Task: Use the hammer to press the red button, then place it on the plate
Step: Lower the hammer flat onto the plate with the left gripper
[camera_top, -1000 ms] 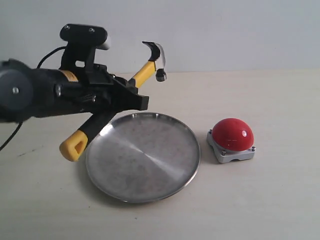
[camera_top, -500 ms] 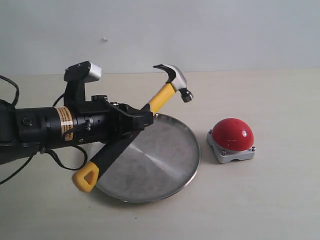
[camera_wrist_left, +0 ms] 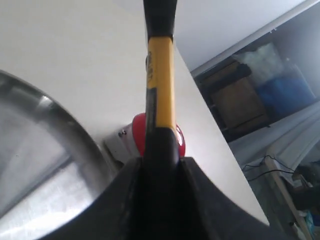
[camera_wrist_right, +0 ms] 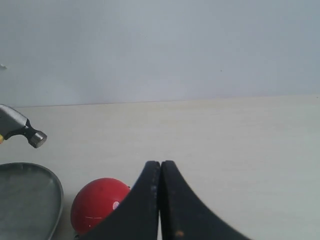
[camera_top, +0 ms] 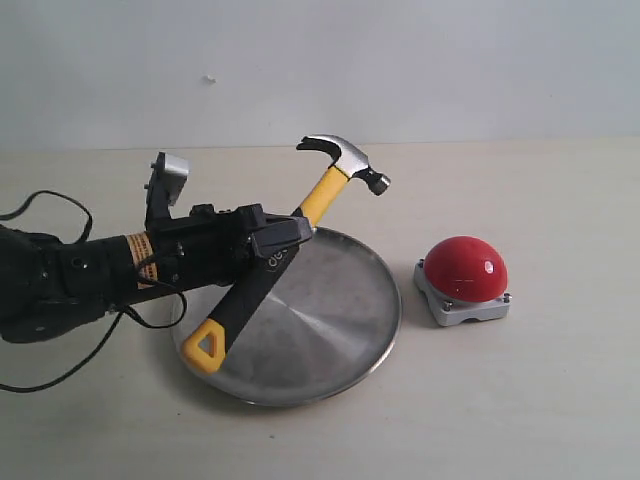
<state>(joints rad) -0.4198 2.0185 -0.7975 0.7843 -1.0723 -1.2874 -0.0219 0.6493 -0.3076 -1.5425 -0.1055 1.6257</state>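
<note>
Left hand [camera_top: 285, 240] clenched round black handle of hammer [camera_top: 248, 298], mid-length. Hammer tilted: silver head up in air past far rim of plate [camera_top: 335, 335], striking face turned toward red button [camera_top: 465, 268], well apart from it. Yellow end low over plate's near-left edge; touching or not, cannot tell. Button sits on bench [camera_top: 540, 400] just beside plate, on the right. Right hand [camera_wrist_right: 160, 200] empty, fingers pressed together, held up well away from button; seen in its wrist view only.
</note>
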